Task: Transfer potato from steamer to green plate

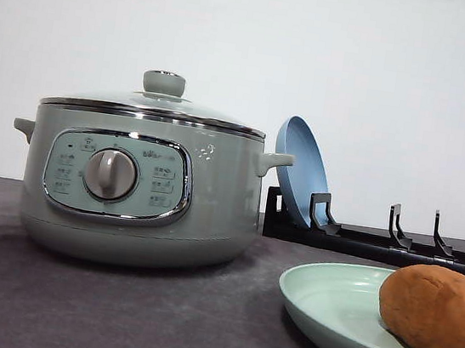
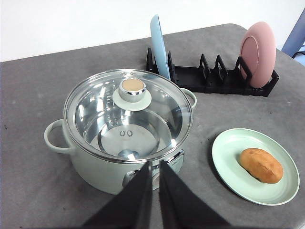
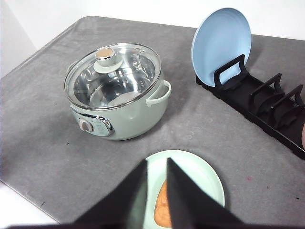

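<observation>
The steamer (image 1: 141, 188) stands at the left of the table, its glass lid (image 2: 128, 112) on; through the lid the pot looks empty. The potato (image 1: 437, 313) lies on the green plate (image 1: 327, 302) at the front right, apart from the steamer. My left gripper (image 2: 155, 164) hovers above the steamer's front, its fingers close together with nothing between them. My right gripper (image 3: 157, 162) hangs over the green plate (image 3: 200, 174), fingers nearly together and empty, with the potato (image 3: 163, 210) below them.
A black dish rack (image 1: 378, 240) runs along the back right. It holds an upright blue plate (image 1: 299, 178) at its left end and a pink plate (image 2: 257, 52) at its right end. The grey table's edge (image 3: 28, 200) lies near the steamer.
</observation>
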Motion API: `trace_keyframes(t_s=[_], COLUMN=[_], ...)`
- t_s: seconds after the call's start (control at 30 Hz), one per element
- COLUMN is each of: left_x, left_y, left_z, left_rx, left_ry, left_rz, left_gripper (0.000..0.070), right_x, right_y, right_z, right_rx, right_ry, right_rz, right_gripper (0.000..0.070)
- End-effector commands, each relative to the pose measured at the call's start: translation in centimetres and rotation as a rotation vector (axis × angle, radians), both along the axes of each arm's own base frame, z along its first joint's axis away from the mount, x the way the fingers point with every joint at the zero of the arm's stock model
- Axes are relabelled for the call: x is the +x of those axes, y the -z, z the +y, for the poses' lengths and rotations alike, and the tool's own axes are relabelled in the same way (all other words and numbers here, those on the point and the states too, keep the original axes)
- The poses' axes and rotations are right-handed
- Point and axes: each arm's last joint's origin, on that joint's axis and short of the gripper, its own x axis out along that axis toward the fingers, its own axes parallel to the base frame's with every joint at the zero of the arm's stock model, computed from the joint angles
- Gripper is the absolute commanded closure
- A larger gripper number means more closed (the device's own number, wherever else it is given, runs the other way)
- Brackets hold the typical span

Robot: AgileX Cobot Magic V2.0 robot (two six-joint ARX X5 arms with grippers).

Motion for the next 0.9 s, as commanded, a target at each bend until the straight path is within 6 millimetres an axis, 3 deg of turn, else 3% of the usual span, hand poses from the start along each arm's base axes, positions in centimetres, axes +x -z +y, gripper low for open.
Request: trace_keyframes(t_s=[0.0,0.73,0.87], left_x=[0.0,0.0,0.8], left_y=[-0.3,-0.3,0.7], left_z=[-0.1,0.0,0.1], left_rx=[-0.01,-0.012,-0.023], left_ry=[0.01,0.005,-0.056], left_rz=[-0.015,-0.019,-0.05], left_gripper=[0.07,0.07,0.07], right_x=[0.0,0.0,0.0], right_y=[-0.4,-0.4,-0.4], right_z=[0.0,0.0,0.0], right_rx=[0.011,0.01,0.01], right_ry=[-0.005,-0.002,-0.002], right_rz=[-0.012,-0.013,-0.013], right_gripper=[0.0678,0.0678,0.0678])
